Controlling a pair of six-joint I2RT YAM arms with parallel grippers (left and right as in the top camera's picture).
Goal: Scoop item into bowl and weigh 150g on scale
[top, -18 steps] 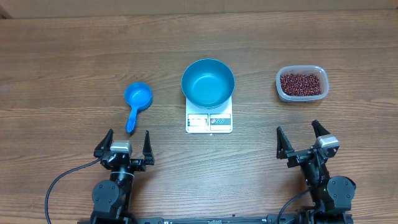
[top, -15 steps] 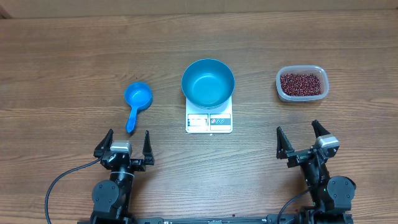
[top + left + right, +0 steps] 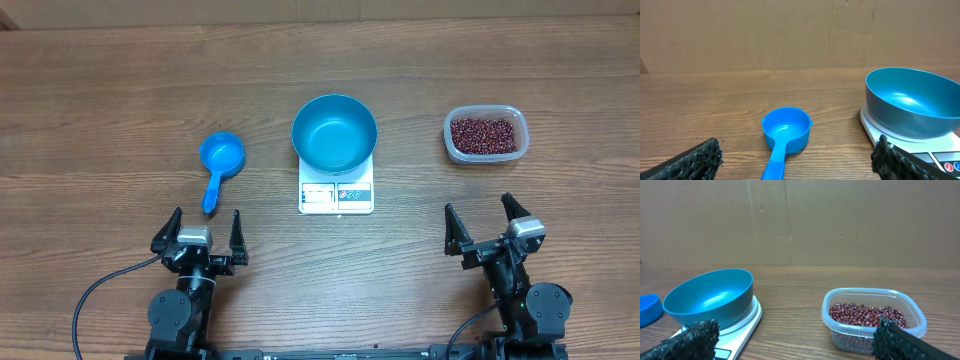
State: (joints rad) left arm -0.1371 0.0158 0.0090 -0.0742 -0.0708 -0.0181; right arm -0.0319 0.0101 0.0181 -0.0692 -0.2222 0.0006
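Risks were skidding the small blue plastic handled scoop [image 3: 220, 165], just ahead of the left gripper [image 3: 207, 220], or bumping the empty round blue plastic bowl [image 3: 334, 135] on the flat white square scale [image 3: 336, 196]. Dark red-brown beans [image 3: 486, 134] sat in a clear rectangular plastic tub [image 3: 450, 150] ahead of the right gripper [image 3: 479, 213]. Both arms crouched low, fingers spread wide, empty.

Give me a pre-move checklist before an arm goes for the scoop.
1. Bowl seated on scale: ok.
2. Bowl empty: ok.
3. Scoop lying free, handle pointing toward left gripper: ok.
4. Beans in tub, no lid on: ok.
5. Left gripper and right gripper open, holding nothing: ok.
6. Scale display zeroed with bowl on: cannot tell, too small to read.
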